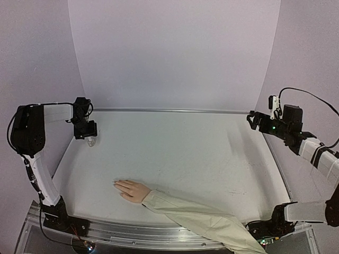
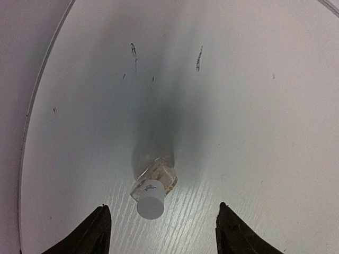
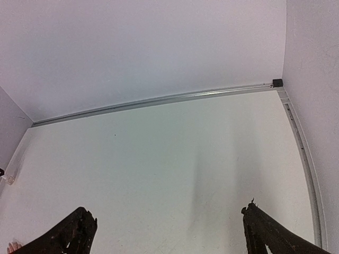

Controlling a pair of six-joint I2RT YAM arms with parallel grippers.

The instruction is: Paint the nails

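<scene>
The worktop (image 1: 185,153) bore a sleeve (image 1: 201,219) lying from near right toward the left, and the hand (image 1: 133,190) lay flat at its end, long axis and fingers pointing left. The left pincer (image 2: 162,207) stood released astride a bottle (image 2: 154,185) at far left, clear of it; the right pincer (image 3: 167,209) hung spread wide, empty. The nails (image 1: 116,183), at the fingertips, were too small to make out
</scene>
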